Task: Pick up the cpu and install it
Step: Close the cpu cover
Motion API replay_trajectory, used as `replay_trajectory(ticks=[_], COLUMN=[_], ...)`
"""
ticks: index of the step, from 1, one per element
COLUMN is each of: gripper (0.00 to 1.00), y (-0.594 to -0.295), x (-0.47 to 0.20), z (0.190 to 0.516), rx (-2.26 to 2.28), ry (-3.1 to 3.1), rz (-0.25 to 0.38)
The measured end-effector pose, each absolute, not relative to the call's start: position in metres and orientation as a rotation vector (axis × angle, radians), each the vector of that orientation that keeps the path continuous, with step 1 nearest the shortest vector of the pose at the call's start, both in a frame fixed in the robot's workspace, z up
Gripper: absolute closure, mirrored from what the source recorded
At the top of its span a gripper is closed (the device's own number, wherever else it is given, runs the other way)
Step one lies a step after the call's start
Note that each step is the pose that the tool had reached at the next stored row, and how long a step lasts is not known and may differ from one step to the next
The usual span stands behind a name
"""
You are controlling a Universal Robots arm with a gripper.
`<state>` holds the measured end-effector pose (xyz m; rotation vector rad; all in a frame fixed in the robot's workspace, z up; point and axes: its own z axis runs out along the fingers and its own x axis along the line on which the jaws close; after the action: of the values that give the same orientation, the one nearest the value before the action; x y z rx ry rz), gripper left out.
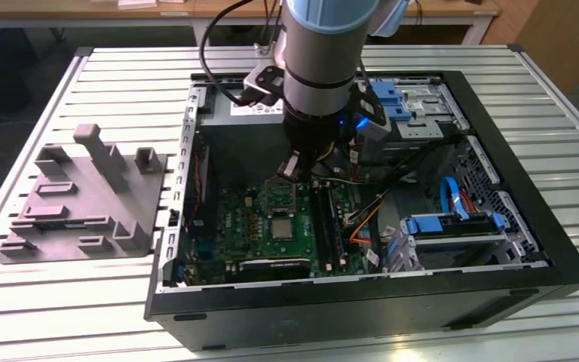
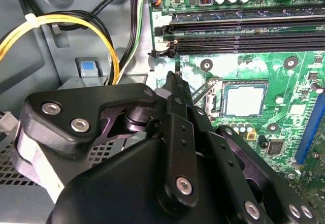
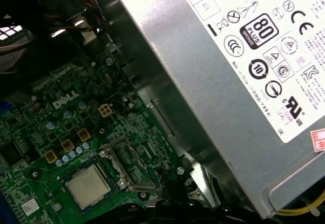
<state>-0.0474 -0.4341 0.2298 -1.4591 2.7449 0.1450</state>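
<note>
Gripper [image 2: 175, 79] sits inside the open computer case [image 1: 370, 302], low over the motherboard [image 1: 259, 226]; in the second wrist view its black linkage comes to a point with the two fingers pressed together and nothing pinched between them. The tip hangs just beside the socket corner, apart from the chip, not touching it as far as I can tell. The cpu [image 2: 245, 101] already lies flat in its socket [image 3: 109, 176] on the green board: a small square with a pale silvery top and a darker frame round it, level, not tilted, seated inside the frame in both wrist views. In the exterior view it shows as a small grey square [image 1: 283, 225] below the arm's wrist. Judgement: the pick and place part looks done and the step in hand is the install end, likely either release and clearance or securing the socket. The retention lever [image 2: 203, 89] stands up at an angle by the socket edge, so the socket looks not yet latched; that calls for a careful, small contact near the lever with no sideways shove on the chip. Farther out are the memory slots [image 2: 244, 36], yellow cables [image 2: 66, 23], the grey power supply [image 3: 223, 66] with its white label, and beyond the case a grey moulded tray [image 1: 78, 204] on the slatted table [image 1: 68, 302].
</note>
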Motion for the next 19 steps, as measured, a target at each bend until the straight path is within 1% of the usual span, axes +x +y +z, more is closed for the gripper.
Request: replay_trajectory(ticks=[19], gripper=[0.89], y=[-0.434], x=[-0.0499], z=[0.2351], rx=[-1.522], ry=[2.713], rz=[0.146])
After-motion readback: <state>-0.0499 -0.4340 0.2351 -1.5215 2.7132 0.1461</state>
